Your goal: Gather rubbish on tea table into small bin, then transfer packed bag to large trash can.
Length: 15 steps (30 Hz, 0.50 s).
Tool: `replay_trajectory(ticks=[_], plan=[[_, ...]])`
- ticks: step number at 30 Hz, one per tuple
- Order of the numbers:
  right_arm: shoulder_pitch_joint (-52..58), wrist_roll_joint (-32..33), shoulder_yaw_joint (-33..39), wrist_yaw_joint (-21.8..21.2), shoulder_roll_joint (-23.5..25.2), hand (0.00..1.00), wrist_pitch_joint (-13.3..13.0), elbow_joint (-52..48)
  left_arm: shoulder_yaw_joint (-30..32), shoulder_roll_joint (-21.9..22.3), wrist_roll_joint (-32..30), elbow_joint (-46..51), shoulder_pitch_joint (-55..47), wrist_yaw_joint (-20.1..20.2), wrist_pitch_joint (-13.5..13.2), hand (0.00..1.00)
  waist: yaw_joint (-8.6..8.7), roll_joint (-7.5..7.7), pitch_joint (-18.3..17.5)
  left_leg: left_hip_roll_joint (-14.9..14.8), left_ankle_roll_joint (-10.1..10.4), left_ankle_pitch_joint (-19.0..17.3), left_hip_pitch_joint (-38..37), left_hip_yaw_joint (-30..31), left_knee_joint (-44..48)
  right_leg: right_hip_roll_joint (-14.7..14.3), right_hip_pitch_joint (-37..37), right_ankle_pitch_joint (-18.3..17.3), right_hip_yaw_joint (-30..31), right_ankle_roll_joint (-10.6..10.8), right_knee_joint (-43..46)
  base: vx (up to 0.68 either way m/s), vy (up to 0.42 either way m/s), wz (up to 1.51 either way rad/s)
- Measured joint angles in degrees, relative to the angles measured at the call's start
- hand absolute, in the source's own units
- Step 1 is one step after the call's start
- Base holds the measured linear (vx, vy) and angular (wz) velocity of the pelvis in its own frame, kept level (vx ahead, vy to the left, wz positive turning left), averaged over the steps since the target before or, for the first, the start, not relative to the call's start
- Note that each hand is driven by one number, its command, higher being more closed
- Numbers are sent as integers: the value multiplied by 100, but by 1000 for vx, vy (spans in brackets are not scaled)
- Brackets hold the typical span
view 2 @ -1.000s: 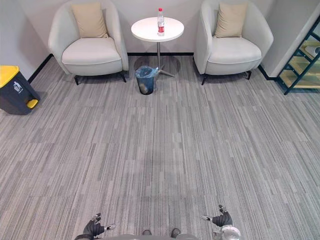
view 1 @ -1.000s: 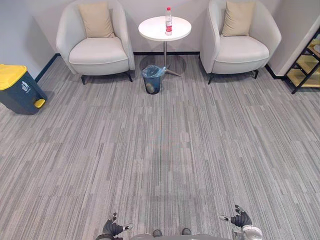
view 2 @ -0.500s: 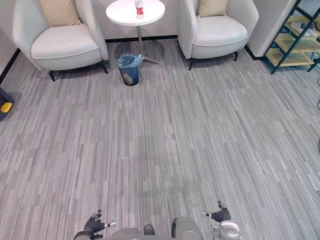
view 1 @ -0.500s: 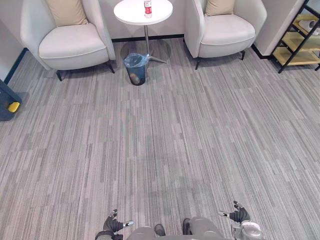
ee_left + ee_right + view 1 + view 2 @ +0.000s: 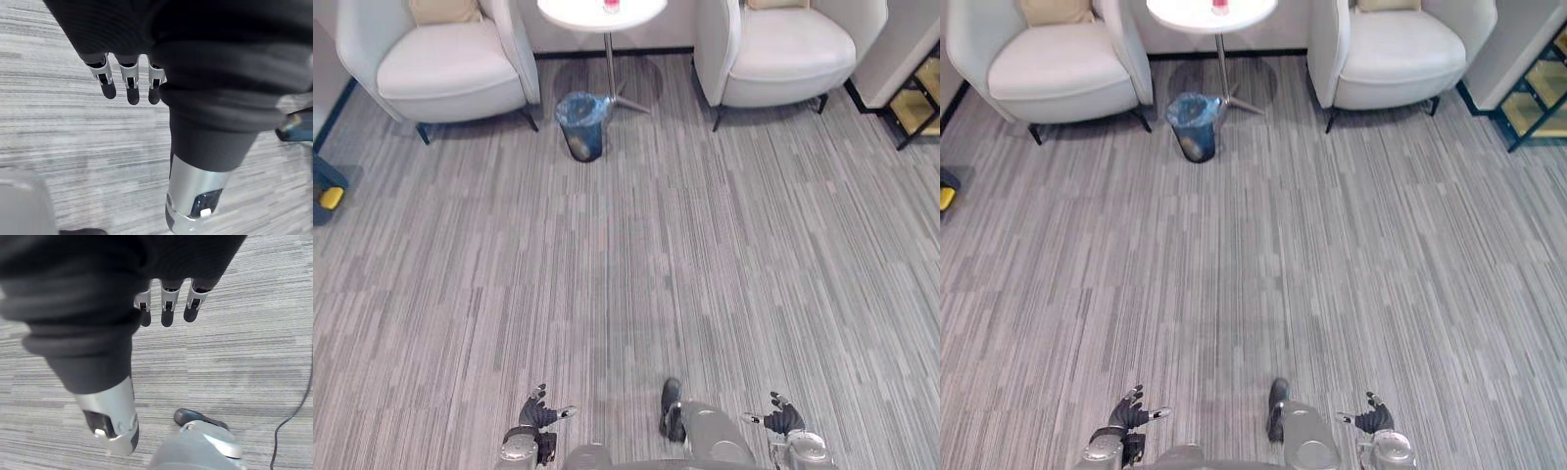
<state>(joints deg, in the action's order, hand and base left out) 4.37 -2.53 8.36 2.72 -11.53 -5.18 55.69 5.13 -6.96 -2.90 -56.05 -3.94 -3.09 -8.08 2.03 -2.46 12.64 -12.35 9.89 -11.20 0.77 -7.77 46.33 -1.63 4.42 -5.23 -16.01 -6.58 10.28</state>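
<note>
Left hand (image 5: 536,416) and right hand (image 5: 783,419) hang low, fingers loose and apart, nothing held; probably just the approach, since both are far short of the table (image 5: 568,12). Grey striped carpet (image 5: 636,255) lies between. Bagged bin (image 5: 582,122) stands just before the table, bottle (image 5: 611,5) on it, armchairs (image 5: 440,73) flanking, trash can (image 5: 323,181) well left.

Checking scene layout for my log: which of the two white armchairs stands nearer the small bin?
The armchair on the robot's left: the blue-lined small bin stands by its front corner, while the other armchair is beyond the table's pedestal.
</note>
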Motion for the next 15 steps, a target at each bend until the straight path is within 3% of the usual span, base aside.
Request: replay_trajectory(ticks=[2, 4, 5, 6, 9, 10, 11, 12, 13, 15], plan=[[6, 36, -24, 27, 7, 0, -28, -211, 3, 40, 2, 133, -18, 32, 10, 0, -70, 39, 22, -369, -158, -89, 508, -351, 903, -47, -515, -48, 57, -41, -310, 289, -89, -7], [-33, 100, 45, 91, 36, 0, -87, -332, 16, 101, 3, 304, 37, 31, 3, 0, -215, 61, 34, -555, -331, -218, 1124, -633, 906, -13, -851, -67, 184, -32, -569, 275, 10, -24], [-65, 152, 108, 89, 63, 0, -84, -303, 15, 133, 3, 326, 54, 31, 2, 0, -315, 88, 51, -510, -380, -266, 1385, -733, 552, 70, -993, -104, 259, 36, -660, 266, 59, -26], [-75, 188, 126, 91, 80, 0, -79, -291, 13, 136, 5, 325, 46, 32, 4, 0, -319, 94, 55, -439, -391, -273, 1464, -751, 288, 132, -1051, -139, 272, 89, -660, 277, 146, -18], [-112, 220, 291, 99, 87, 0, -73, -221, 1, 143, 37, 336, 43, 26, 1, 0, -321, 140, 75, 261, -396, -22, 1575, -680, -2215, 531, -1278, -370, 376, 432, -657, 345, 235, -14], [-144, 220, 330, 112, 63, 0, -75, -128, 0, 148, 43, 320, -7, 22, 0, 0, -336, 73, 43, 467, -379, 373, 1511, -472, -3292, 584, -1333, -480, 441, 586, -652, 289, 238, -20], [-147, 220, 326, 117, 41, 0, -74, -66, -2, 151, 49, 313, -27, 16, -1, 0, -373, 13, 30, 497, -378, 635, 1489, -354, -3664, 556, -1342, -546, 507, 683, -649, 372, 307, -48], [-160, 219, 290, 136, 63, 0, -55, 68, 0, 117, 61, 227, -60, -6, 3, 0, -500, -9, 4, 584, -607, 1269, 1367, -268, -3690, 590, -1435, -673, 696, 844, -641, 387, 273, -48], [-165, 217, 241, 140, 144, 0, -56, 113, 7, 73, 75, 220, -51, -35, 1, 0, -595, 223, -11, 802, -783, 1255, 1414, -257, -3527, 811, -1497, -783, 749, 970, -647, 389, 245, -35], [-139, 214, 260, 145, 188, 0, -55, 148, 23, -102, 73, 188, 47, -73, 4, 0, -599, 462, -17, 1042, -991, 834, 1632, -265, -3026, 1081, -1498, -880, 779, 1025, -521, 393, 204, 8]])
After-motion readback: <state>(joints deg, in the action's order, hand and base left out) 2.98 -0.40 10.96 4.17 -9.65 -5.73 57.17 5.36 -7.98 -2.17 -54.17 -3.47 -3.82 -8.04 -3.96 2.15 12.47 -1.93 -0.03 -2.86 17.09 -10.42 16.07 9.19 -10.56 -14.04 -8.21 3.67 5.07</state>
